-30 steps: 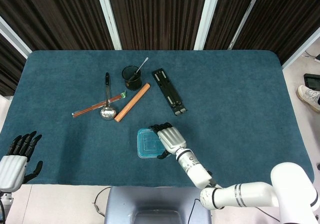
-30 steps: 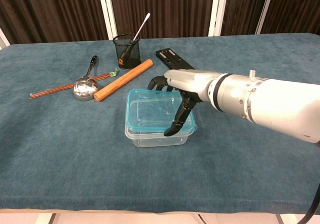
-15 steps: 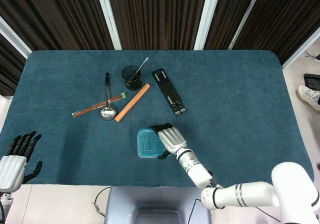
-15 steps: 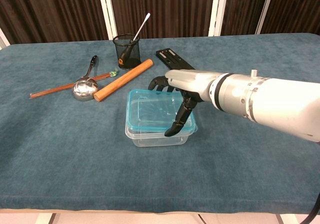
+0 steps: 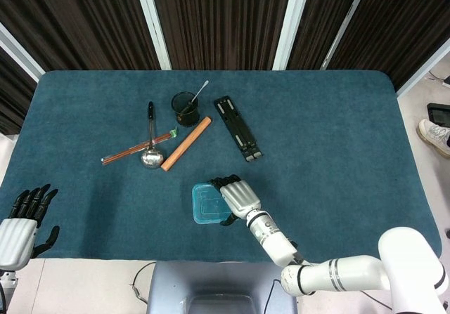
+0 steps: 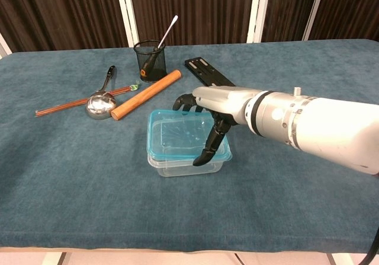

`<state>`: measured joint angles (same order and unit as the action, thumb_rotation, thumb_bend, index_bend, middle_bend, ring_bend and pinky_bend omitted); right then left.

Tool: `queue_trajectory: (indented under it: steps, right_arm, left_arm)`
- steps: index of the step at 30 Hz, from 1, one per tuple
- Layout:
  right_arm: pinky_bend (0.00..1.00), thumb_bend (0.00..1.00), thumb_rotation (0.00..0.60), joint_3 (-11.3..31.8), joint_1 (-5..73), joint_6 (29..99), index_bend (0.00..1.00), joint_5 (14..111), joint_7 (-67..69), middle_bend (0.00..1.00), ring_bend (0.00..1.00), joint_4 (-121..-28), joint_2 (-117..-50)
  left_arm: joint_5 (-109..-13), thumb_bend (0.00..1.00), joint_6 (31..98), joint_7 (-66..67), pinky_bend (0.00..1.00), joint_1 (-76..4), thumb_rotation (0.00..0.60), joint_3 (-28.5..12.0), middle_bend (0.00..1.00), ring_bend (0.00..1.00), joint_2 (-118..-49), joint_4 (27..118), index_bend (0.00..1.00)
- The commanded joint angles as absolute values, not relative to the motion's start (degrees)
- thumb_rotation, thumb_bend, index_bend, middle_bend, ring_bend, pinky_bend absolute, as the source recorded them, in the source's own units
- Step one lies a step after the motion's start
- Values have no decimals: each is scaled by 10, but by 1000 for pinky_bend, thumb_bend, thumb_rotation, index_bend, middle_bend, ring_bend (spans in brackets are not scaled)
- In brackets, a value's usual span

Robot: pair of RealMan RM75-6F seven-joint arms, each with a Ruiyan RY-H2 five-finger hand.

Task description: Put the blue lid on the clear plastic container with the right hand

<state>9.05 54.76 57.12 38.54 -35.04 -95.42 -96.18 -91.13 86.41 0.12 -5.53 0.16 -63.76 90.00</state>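
The right robot hand (image 6: pixel 210 114) reaches over the right side of the blue lid (image 6: pixel 185 136), which lies on top of the clear container (image 6: pixel 183 163) near the front middle of the counter (image 6: pixel 71 176). Its dark fingers (image 6: pixel 185 102) curl down around the lid's far right corner, and its thumb (image 6: pixel 208 146) points down along the lid's near right edge, touching the rim; the hand grips the lid across that edge, part closed rather than spread. From the head view the same robot hand (image 5: pixel 238 198) covers the right edge of the lid (image 5: pixel 205 204), and the container beneath is hidden by the lid. The left robot hand (image 5: pixel 22 224) is at the lower left corner, over the counter's edge, holding nothing, its dark fingers straight and slightly apart. Behind the container lie a wooden rolling pin (image 6: pixel 146 94), a steel ladle (image 6: pixel 100 102) and a pair of reddish chopsticks (image 6: pixel 77 103), the ladle's bowl resting across the chopsticks. A black mesh cup (image 6: pixel 149 60) stands further back with a white-handled utensil (image 6: pixel 167 29) leaning out of it, and a black folding stand (image 6: pixel 205 70) lies to its right. No readable writing or brand shows on anything.
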Motion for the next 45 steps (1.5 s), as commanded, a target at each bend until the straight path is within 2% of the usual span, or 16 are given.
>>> queue_trajectory:
  steps: [1,45]
  right_arm:
    - [244,225,600,92,549,573,883,383,-353,605,481,-951,-964]
    - [244,222,600,81,584,596,829,316,-445,604,452,-928,-998]
  left_arm:
    - [-911,426,864,1,61,-55,600,2,0,0,-637,900,0]
    - [-915,426,870,-16,61,-53,600,2,0,0,-633,897,0]
